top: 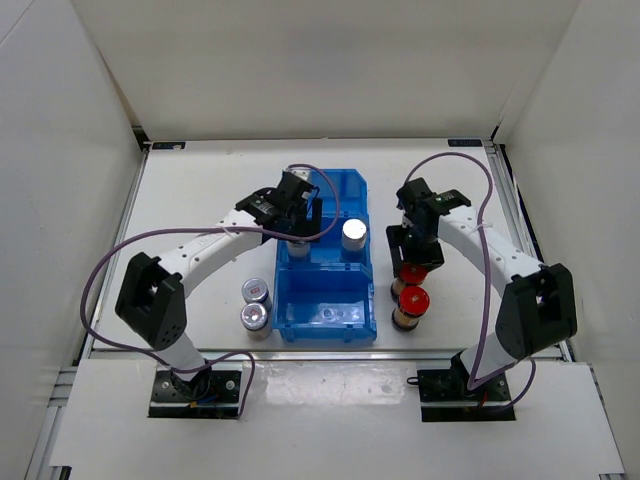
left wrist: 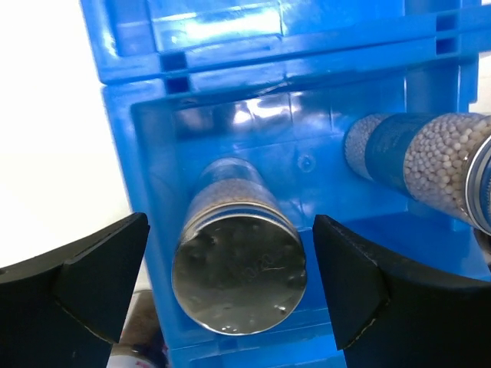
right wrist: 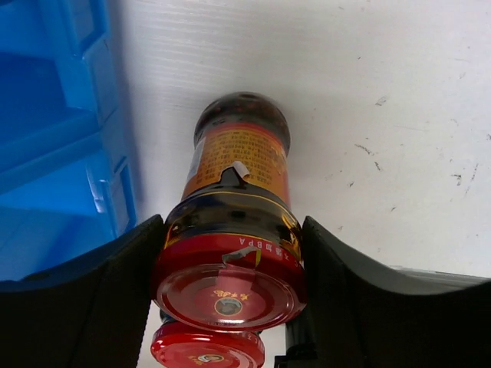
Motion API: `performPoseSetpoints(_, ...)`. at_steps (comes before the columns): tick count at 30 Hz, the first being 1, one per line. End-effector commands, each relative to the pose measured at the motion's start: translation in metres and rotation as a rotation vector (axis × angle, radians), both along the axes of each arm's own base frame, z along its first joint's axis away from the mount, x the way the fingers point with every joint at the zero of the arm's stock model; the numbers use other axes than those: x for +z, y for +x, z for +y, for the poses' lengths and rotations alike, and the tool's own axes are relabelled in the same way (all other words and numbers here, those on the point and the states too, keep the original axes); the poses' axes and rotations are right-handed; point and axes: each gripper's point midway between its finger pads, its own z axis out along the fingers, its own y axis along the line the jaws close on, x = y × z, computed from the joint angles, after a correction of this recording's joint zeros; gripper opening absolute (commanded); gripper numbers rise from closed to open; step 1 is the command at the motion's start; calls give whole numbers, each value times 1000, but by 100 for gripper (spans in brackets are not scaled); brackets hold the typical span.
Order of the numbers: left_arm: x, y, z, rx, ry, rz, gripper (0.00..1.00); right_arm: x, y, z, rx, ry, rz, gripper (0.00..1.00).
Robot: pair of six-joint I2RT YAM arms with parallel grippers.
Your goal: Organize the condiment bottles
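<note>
A silver-capped bottle [left wrist: 238,280] stands in the blue bin [left wrist: 153,115], flanked by the left gripper [left wrist: 230,261] with fingers spread (neither touching); a bead-filled bottle [left wrist: 418,165] stands at right.

The top camera is looking down from high behind me, seeing the whole table [top: 200,190]. My wrist cameras are looking from very close — left into the blue bin [left wrist: 230,138], right at a red-capped bottle [right wrist: 238,176] — both also showing from above.
</note>
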Motion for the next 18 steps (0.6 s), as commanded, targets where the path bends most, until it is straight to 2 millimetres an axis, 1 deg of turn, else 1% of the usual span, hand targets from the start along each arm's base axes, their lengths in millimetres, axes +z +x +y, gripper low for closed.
performPoseSetpoints(1,38,6,9,28,-8,-110,100,9,2,3,-15,24,-17,66)
performPoseSetpoints(2,47,7,12,40,-5,-128,100,9,1,0,-27,8,-14,52)
performPoseSetpoints(3,68,12,17,59,2,-176,100,16,5,0,-29,7,-32,45)
performPoseSetpoints(4,77,15,19,58,12,-197,100,20,7,-1,-40,1,-41,38)
performPoseSetpoints(5,92,16,21,62,6,-227,100,25,12,-2,-56,-8,-64,25)
performPoseSetpoints(6,113,25,24,83,-7,-276,100,33,14,-3,-59,-10,-84,19)
performPoseSetpoints(7,126,26,30,85,-9,-299,100,39,16,-5,-62,-20,-94,14)
performPoseSetpoints(8,141,27,32,87,-18,-331,100,57,28,-3,-80,-9,-150,3)
performPoseSetpoints(9,158,31,38,108,-23,-370,100,68,34,-3,-86,-12,-182,0)
performPoseSetpoints(10,167,33,45,123,-23,-393,100,80,44,-7,-99,-28,-235,0)
performPoseSetpoints(11,178,32,49,124,-22,-419,100,93,52,-6,-106,-22,-277,0)
performPoseSetpoints(12,180,32,58,149,-8,-424,100,116,67,-2,-95,-4,-345,0)
performPoseSetpoints(13,188,31,68,164,1,-446,100,126,76,0,-92,0,-378,0)
performPoseSetpoints(14,193,30,74,173,19,-463,100,130,86,5,-80,-1,-388,0)
performPoseSetpoints(15,187,30,83,194,39,-455,100,137,95,8,-69,5,-410,0)
performPoseSetpoints(16,189,28,93,218,45,-463,100,160,108,16,-43,39,-469,0)
performPoseSetpoints(17,186,26,99,227,68,-464,100,155,120,23,-25,41,-455,0)
performPoseSetpoints(18,183,26,106,242,76,-459,100,158,126,30,-3,59,-460,0)
